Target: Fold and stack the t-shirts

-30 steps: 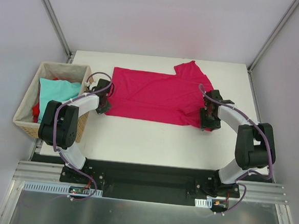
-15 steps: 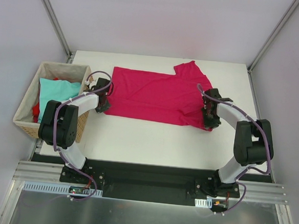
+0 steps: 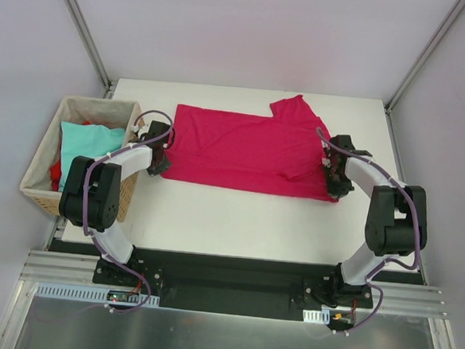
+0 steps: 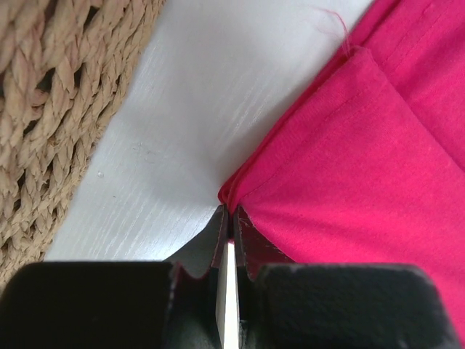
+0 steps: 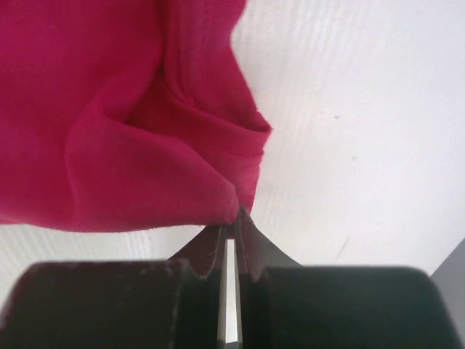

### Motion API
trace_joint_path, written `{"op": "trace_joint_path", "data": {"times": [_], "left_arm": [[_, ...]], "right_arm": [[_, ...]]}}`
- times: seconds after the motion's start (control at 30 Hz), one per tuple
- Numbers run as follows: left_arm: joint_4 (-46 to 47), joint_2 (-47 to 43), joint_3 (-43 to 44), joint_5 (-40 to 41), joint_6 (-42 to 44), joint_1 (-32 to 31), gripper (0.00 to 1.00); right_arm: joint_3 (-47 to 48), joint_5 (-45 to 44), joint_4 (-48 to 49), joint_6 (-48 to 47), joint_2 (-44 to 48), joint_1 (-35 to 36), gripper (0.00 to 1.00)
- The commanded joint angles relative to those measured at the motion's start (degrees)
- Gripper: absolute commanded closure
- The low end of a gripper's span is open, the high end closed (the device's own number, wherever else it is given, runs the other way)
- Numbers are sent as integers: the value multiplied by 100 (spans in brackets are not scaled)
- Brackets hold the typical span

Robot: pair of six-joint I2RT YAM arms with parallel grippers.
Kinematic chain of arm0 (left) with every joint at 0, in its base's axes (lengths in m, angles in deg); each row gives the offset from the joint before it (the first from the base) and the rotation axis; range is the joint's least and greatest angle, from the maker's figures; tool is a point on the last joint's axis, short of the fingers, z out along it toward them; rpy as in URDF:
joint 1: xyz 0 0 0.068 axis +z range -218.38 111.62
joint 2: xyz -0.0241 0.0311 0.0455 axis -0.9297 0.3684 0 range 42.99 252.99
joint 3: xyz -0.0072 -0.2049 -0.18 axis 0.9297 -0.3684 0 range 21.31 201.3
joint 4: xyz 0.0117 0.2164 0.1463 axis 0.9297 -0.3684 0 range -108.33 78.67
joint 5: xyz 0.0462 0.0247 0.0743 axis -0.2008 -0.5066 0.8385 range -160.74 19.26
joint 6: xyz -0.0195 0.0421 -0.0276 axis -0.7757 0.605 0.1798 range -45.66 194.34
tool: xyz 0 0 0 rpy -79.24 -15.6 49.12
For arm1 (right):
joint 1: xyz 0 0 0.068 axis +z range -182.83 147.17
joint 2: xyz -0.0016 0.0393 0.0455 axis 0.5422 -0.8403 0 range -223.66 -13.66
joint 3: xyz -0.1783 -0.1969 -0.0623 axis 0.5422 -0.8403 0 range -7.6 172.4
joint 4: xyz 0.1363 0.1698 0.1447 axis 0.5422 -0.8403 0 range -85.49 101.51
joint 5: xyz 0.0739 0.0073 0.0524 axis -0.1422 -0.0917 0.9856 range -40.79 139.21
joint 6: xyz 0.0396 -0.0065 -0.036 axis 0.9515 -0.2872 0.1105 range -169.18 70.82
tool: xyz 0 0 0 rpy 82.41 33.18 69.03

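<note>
Crimson-magenta t-shirt (image 3: 242, 147) lies partly folded on the white table (image 3: 238, 215), just right of the wicker basket (image 3: 37, 169), which holds a light teal t-shirt (image 3: 87, 144) and a red t-shirt (image 3: 55, 172). Seen from above, the left gripper (image 3: 160, 160) sits at the shirt corner nearest the basket, the right gripper (image 3: 335, 186) at the corner farthest from it. Left wrist view: fingers clenched on the hem corner, basket weave (image 4: 51, 94) close beside. Right wrist view: fingers pinched tight on a bunched edge of the shirt

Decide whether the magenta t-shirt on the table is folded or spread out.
Partly folded: the magenta t-shirt lies with its near side folded over, far sleeve sticking out.
</note>
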Motion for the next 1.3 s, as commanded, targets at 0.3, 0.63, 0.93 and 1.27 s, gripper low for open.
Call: {"op": "trace_joint_path", "data": {"times": [0.3,0.63,0.93,1.27], "left_arm": [[-123,-14,131,167,112,143,100],[-132,-128,87,70,244,143,100],[-141,-216,61,-1,253,135,100],[-141,-339,79,105,305,135,100]], "right_arm": [[460,322,-316,-419,62,-281,99],[432,1202,-596,-120,940,-307,38],[-151,2653,648,3550,2039,-386,1],[-762,1872,1117,4241,1320,-412,0]]}}
